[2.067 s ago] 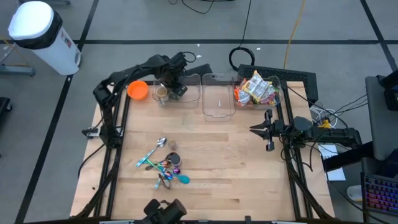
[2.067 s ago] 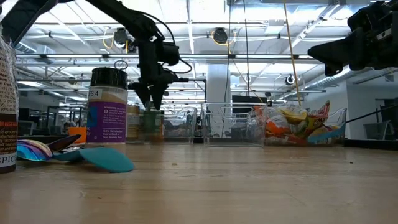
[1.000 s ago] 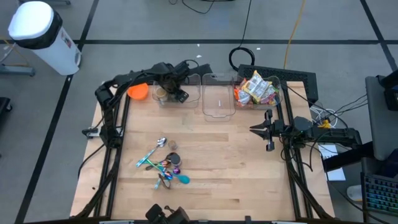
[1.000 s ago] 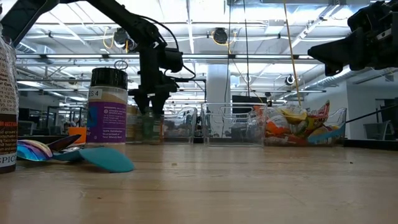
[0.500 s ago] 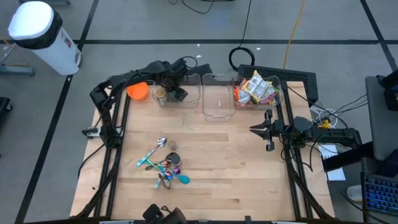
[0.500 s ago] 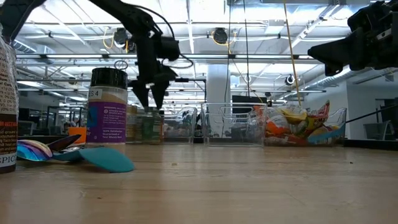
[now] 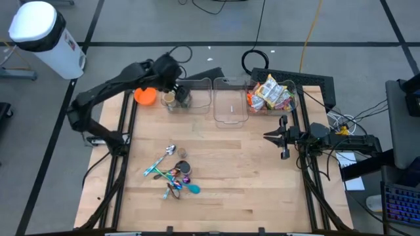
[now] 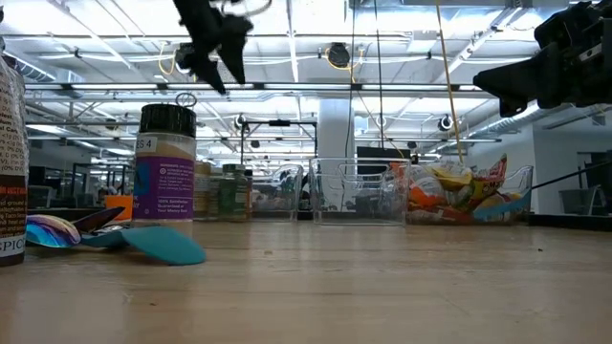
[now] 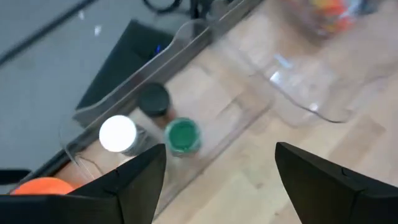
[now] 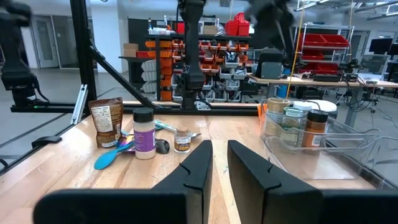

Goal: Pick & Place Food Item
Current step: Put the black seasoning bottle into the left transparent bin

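Several bright snack packets (image 7: 269, 93) lie in the clear bin at the far right; they also show in the low view (image 8: 449, 191). The middle clear bin (image 7: 230, 108) holds nothing I can see. The left clear bin (image 7: 197, 98) holds four spice jars (image 9: 182, 135) standing upright, with white, green, dark and tan lids. My left gripper (image 7: 177, 88) hangs high above those jars, open and empty; its spread fingers also show in the low view (image 8: 218, 62) and in its wrist view (image 9: 217, 186). My right gripper (image 7: 268, 136) waits at the table's right side, shut and empty.
An orange bowl (image 7: 146, 96) stands left of the jar bin. A pile of coloured utensils (image 7: 172, 177), a purple-labelled spice jar (image 8: 164, 162) and a brown pouch (image 10: 106, 121) sit at the near left. Bare wood (image 7: 243, 170) lies between them and the bins.
My left gripper was down among the jars in the left bin and has risen straight up, well clear of them, with its fingers apart. The jars stay standing in the bin. My right arm has kept still.
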`<control>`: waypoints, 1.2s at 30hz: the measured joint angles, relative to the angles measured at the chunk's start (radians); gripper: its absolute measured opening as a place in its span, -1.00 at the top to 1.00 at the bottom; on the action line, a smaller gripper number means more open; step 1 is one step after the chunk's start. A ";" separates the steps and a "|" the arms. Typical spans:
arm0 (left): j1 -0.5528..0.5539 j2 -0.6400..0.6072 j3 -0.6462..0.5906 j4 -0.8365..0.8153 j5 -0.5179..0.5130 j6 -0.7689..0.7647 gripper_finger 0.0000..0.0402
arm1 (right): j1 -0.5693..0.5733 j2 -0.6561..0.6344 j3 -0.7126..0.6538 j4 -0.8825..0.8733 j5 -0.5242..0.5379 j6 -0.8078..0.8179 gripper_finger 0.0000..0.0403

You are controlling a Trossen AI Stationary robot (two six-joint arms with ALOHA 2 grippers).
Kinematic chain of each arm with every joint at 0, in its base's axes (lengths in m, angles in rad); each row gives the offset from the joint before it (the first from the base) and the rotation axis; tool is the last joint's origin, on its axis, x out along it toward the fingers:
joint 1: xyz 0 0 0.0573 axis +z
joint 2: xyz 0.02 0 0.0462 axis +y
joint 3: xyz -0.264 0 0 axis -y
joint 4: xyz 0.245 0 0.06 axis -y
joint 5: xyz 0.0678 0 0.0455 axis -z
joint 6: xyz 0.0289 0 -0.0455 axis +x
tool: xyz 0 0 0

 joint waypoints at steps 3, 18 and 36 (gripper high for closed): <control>-0.105 -0.052 0.000 0.000 -0.069 -0.008 -0.51 | 0.000 0.000 0.000 0.000 0.000 0.000 0.79; -0.687 -0.107 -0.011 0.027 -0.228 -0.048 -0.49 | 0.000 0.000 0.000 0.000 0.000 0.000 0.79; -0.903 -0.179 -0.394 0.391 -0.403 -0.232 -0.49 | 0.000 0.000 0.000 0.000 0.000 0.000 0.79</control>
